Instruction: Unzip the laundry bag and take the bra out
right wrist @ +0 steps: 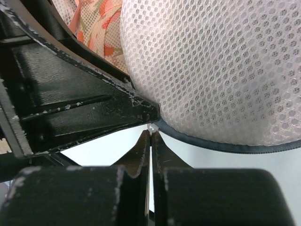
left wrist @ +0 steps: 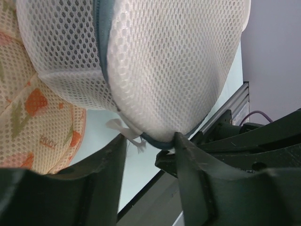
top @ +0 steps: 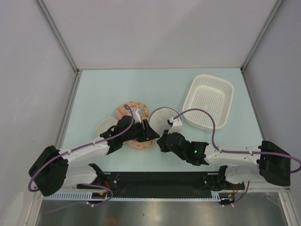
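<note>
Table bears laundry bag, white basket.

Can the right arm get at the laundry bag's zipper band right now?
Likely yes: the right end effector, shut, has its tips right at the zipper band of the laundry bag, nothing between them.

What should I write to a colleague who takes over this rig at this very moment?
Left hand: open, straddling the lower rim of the laundry bag and touching its zipper band.
Right hand: shut on a small white tab at the zipper band, probably the pull.
The bag sits between both hands, against a peach floral item.
Done: tab gripped.
Left: the zipper looks closed where visible, so unzip it, then take out the bra, which is not in sight.
</note>
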Tool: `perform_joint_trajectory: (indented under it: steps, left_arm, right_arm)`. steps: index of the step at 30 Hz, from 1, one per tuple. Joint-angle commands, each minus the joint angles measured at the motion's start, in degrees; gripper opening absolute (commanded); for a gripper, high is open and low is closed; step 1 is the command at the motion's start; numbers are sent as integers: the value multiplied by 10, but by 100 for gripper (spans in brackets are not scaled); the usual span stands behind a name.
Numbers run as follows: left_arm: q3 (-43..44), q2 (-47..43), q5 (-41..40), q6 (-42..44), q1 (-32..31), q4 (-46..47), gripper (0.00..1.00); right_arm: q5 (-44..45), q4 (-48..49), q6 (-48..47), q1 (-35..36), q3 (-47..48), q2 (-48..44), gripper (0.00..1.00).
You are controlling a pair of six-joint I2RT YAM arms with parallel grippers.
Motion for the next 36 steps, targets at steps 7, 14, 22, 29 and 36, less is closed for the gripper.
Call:
perform_joint_trajectory:
  steps: [7,14,22,29,36]
  left_arm:
    - [25,41,-4,-23,-6,56,18]
    - [55,76,9,-28,-6,66,0]
    - [81,89,3,-9,0,46,0]
    - [92,101,31,21,42,27,0]
    - [113,117,51,51,71,8,0]
  right_arm:
    - [7,15,-4,5,22,0,0]
    - [20,-1,-1,5,23,0,0]
    - [26,-27,14,-3,12,-15,0]
    - [32,-60,18,-15,-1,-45,0]
    - [46,-98,33,-25,-24,-84,0]
